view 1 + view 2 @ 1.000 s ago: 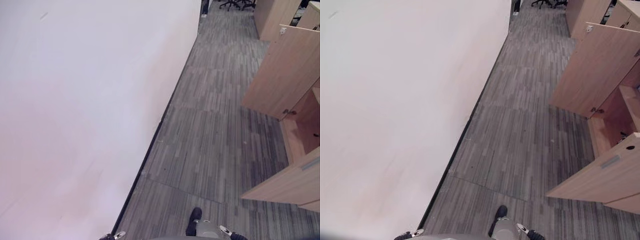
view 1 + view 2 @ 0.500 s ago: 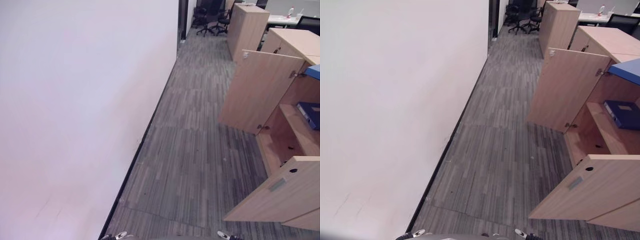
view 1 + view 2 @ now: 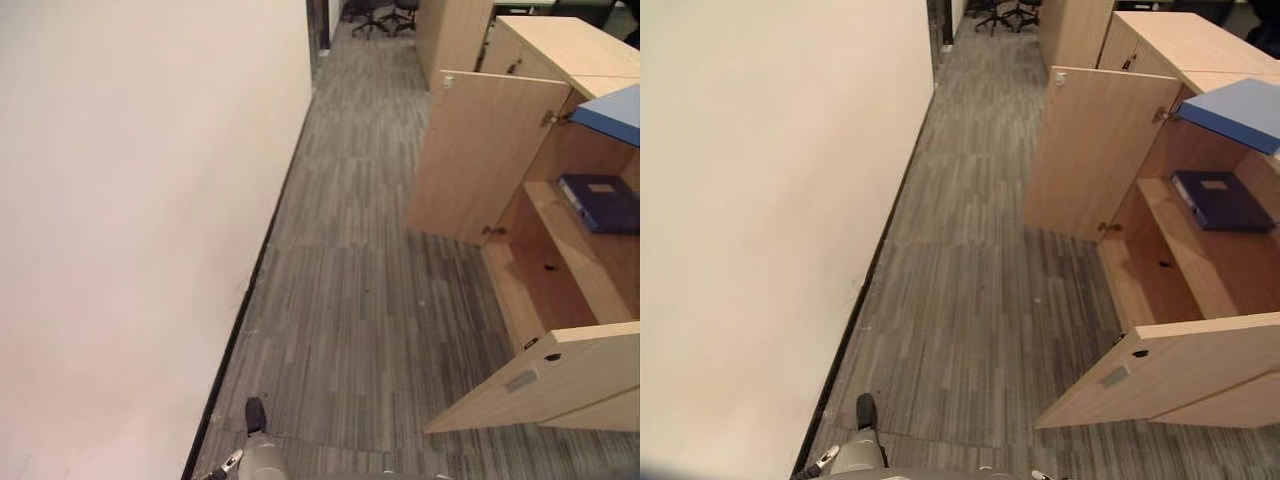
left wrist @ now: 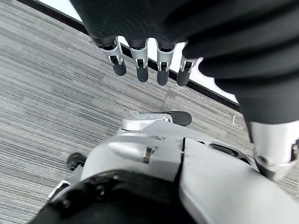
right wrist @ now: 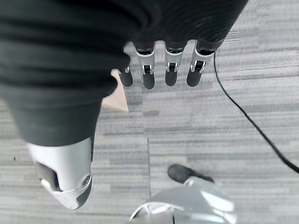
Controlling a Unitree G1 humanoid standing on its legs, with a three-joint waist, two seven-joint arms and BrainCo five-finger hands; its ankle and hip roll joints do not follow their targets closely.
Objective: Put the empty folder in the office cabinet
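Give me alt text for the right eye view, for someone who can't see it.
An open light-wood office cabinet stands at right with both doors swung out and a dark blue folder lying flat on its shelf. A lighter blue board juts in above, grey striped carpet runs ahead, and a plain white wall fills the left.

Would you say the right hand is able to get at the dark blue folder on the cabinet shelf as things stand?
Probably not yet. The right hand hangs open over carpet, while the dark blue folder lies on the shelf behind the cabinet's open doors, well ahead.
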